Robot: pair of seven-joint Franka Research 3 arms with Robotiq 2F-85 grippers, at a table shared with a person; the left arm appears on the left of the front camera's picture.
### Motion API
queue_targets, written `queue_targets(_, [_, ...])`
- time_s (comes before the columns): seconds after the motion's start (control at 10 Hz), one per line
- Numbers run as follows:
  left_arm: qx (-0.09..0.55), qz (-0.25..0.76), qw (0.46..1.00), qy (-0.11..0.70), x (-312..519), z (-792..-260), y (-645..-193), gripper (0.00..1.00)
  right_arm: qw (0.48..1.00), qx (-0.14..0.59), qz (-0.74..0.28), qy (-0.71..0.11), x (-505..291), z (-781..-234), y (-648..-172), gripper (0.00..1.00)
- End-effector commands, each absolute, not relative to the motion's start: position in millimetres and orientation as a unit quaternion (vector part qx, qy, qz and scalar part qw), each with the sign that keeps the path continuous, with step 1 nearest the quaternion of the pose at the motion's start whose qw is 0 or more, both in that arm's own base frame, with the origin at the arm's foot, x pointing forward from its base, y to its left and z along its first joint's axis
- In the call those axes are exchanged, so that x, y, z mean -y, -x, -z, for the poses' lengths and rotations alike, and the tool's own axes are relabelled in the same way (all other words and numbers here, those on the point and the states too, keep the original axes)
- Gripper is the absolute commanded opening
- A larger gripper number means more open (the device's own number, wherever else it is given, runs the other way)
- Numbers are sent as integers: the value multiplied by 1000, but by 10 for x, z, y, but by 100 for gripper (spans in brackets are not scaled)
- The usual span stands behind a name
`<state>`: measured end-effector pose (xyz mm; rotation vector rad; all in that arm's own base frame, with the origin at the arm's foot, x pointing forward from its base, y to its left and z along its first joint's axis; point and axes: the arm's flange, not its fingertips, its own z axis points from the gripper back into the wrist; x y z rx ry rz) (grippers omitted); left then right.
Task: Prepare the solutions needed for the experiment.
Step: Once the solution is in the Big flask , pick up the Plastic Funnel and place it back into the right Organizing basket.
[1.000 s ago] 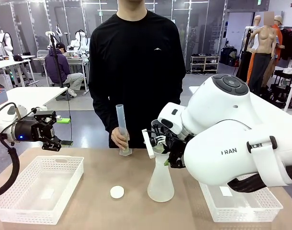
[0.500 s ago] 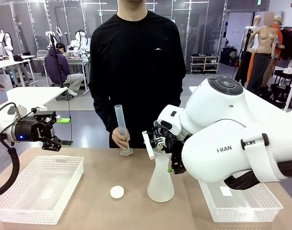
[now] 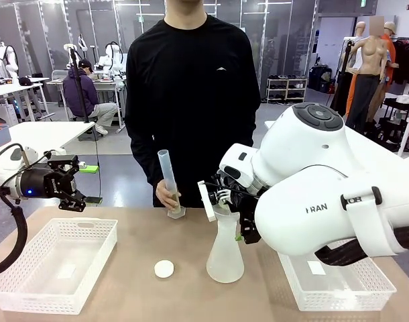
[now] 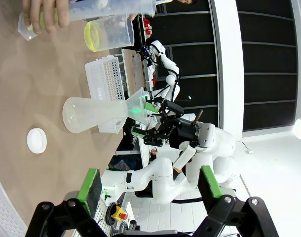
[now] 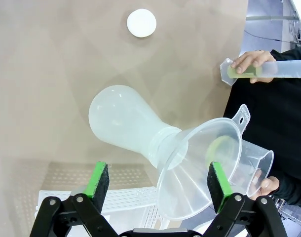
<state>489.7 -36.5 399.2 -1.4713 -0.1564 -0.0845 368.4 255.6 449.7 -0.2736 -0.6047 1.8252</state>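
A frosted conical flask [image 3: 225,251] stands mid-table with a clear funnel [image 5: 205,163] in its neck. My right gripper [image 5: 158,182] is open, its green pads wide on either side of the funnel and flask neck [image 3: 228,213]. Pale yellow-green solution [image 4: 96,35] sits in a beaker [image 5: 251,165] that a person's hand [image 5: 266,185] holds just behind the funnel. The other hand [image 3: 168,194] holds a tilted graduated cylinder [image 3: 169,178] with a little of the same liquid at its base [image 5: 239,73]. My left gripper [image 3: 65,186] hangs open above the left basket.
A white round cap [image 3: 163,268] lies on the table to the left of the flask. White mesh baskets sit at the left [image 3: 30,295] and right [image 3: 338,292] front corners. The person stands at the far edge.
My right gripper's jaws have widened around the funnel and the arm has shifted slightly. The person has tipped the cylinder a little to the left. The left arm is unmoved.
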Motion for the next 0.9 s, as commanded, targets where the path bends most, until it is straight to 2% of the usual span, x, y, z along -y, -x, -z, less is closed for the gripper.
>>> queue_targets(0.0, [69,34,739,669,374,-4010,-4898,100,566,264,-772,116,-2523,-4485,-3657,100])
queue_targets(0.2, [69,34,739,669,374,-4010,-4898,100,564,257,-776,116,-2556,-4496,-3684,100])
queue_targets(0.3, [69,34,739,669,374,-4010,-4898,100,588,250,-757,132,-2490,-4620,-3605,100])
queue_targets(0.6, [69,34,739,669,374,-4010,-4898,100,631,304,-708,86,-2174,-4970,-3565,100])
queue_targets(0.8, [69,34,739,669,374,-4010,-4898,100,634,367,-680,21,-1837,-5160,-3572,100])
